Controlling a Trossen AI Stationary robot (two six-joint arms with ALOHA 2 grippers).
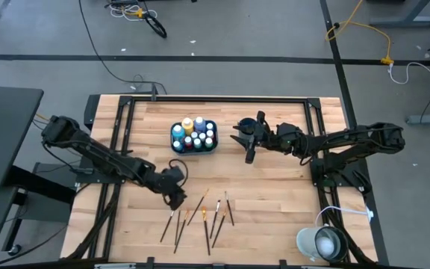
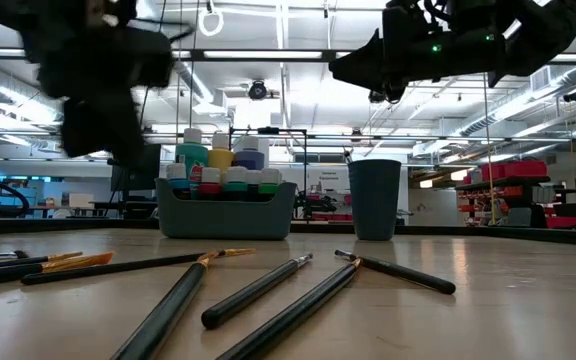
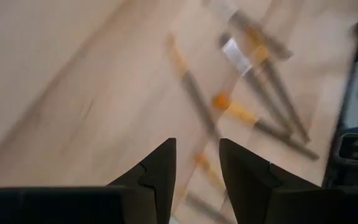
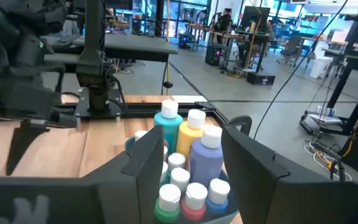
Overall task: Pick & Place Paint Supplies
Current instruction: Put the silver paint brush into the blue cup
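Bottles [image 1: 193,134] packed upright in tray [image 1: 176,146] at desk [image 1: 275,187] back centre. Brushes [image 1: 200,217] scattered flat near front edge. Left gripper [image 1: 176,196] just beside brushes, jaws narrowly parted, empty. Right gripper [image 1: 249,138] raised beside tray, jaws apart, holding nothing. Cup [image 2: 375,198] standing near tray.
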